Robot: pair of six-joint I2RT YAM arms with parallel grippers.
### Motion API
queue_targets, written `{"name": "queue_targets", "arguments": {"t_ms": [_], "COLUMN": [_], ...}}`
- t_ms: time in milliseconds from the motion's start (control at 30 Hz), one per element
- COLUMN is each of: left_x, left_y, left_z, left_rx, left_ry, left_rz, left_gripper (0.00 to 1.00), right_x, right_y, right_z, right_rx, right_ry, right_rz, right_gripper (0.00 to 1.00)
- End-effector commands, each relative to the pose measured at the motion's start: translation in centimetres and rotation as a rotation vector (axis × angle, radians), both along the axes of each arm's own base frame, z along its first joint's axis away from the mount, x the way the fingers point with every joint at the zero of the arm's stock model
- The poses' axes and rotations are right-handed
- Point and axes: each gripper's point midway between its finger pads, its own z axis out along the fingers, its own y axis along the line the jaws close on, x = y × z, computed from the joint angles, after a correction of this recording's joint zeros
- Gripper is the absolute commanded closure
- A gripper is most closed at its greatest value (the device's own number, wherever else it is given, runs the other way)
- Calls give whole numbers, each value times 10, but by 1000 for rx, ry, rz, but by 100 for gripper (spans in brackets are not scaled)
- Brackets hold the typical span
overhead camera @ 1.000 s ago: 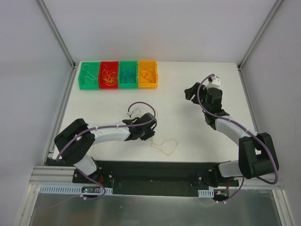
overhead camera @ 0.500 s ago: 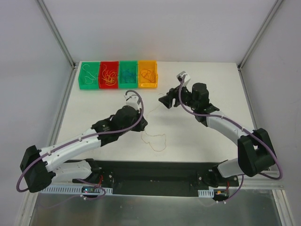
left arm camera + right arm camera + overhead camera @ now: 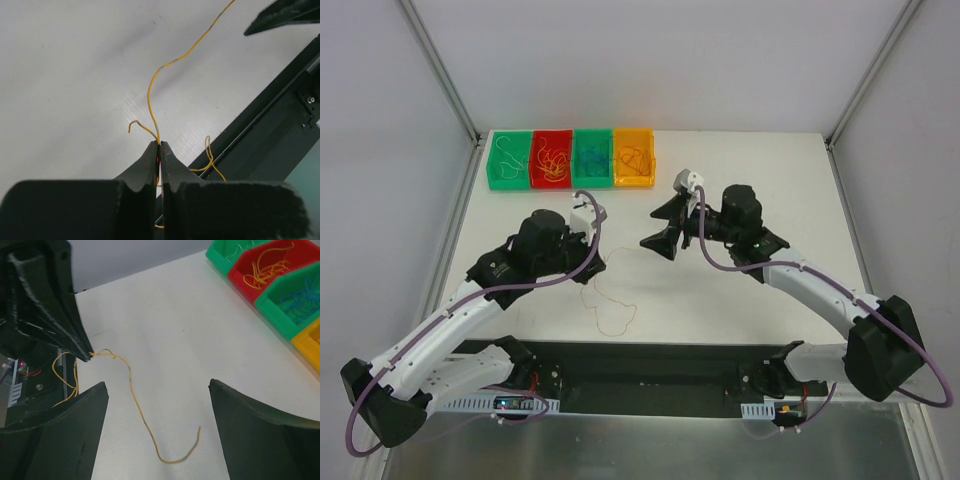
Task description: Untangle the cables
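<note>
Yellow thin wire (image 3: 148, 102), pinched tight in the left gripper (image 3: 159, 147), runs out over the white table (image 3: 165, 330) toward the right gripper (image 3: 156, 385), spread wide, facing its loose tip.

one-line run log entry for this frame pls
left gripper: shut on yellow cable | right gripper: open, near its free tail, not gripping | bins: hold other cables

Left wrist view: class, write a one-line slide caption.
Fingers of the left gripper pinch a yellow cable trailing across the white table.
</note>
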Motion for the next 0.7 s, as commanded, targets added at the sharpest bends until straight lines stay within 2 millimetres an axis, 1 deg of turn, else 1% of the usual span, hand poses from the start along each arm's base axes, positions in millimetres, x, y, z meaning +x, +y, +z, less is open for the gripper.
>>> {"name": "queue_targets", "arguments": {"t_ms": [0,67,167,233,267,367,433,467,533,567,633,667], "left_x": [-16,-15,-17,-17,-17,-15,-14,-14,-15,-15,-10,-5], "left_y": [4,6,7,7,8,11,13,13,11,12,14,17], "left_z": [11,14,20,24,26,28,31,33,37,38,42,43], "left_rx": [31,35,25,17,15,20,14,8,-1,-2,3,7], "left_ry": [-17,-28,-44,-57,-64,-78,-88,-92,-98,-103,-115,-125], "left_rz": [-129,-133,-139,-140,-139,-115,-97,-101,-109,-106,-78,-45], "left_gripper": [100,100,100,100,100,100,100,100,100,100,100,100], "right_x": [-41,-49,-54,-57,-57,-61,-59,-57,-54,-54,-54,-54], "right_y": [17,28,44,53,56,62,66,67,70,72,75,76], "right_z": [18,11,-7,-15,-17,-22,-24,-25,-29,-31,-30,-29], "right_rx": [-8,-41,-107,-128,-133,-159,-173,-179,-191,-194,-192,-189], "right_ry": [-127,-131,-103,-91,-90,-78,-74,-66,-52,-47,-41,-40], "right_rz": [175,218,276,298,304,328,320,312,312,312,318,313], "right_gripper": [15,15,17,21,24,38,48,51,53,58,71,86]}}
